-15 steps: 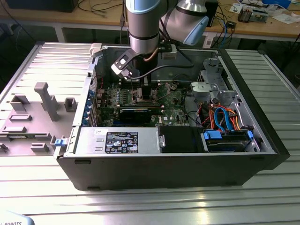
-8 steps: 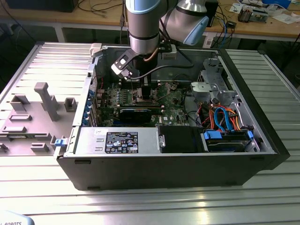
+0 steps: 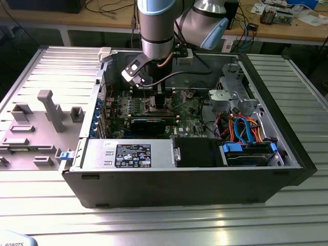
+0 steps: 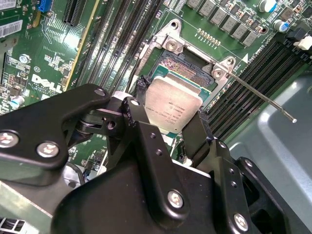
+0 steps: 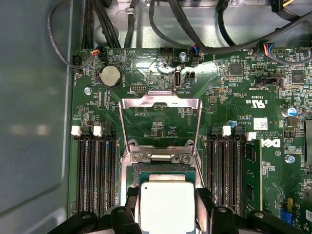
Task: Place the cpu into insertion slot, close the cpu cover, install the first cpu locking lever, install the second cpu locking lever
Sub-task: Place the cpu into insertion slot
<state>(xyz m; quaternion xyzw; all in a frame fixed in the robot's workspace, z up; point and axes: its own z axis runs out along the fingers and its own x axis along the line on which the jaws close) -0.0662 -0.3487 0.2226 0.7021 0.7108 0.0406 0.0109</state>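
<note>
You've got the black two-finger gripper (image 4: 170, 111) pinching the silvery-grey square cpu chip (image 5: 167, 204) by its edges, over the silver-rimmed square insertion slot (image 4: 181, 65). Touching or not, hard to tell. Behind it, the thin metal cpu cover frame (image 5: 161, 102) is flipped open.

Bright light, glare on table (image 3: 215, 228)

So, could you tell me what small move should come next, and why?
Probably lower it slowly, nudging toward alignment: the fingers hold the cpu over the insertion slot, part of the slot shows beyond the chip's edge, and the cpu cover lies open.
</note>
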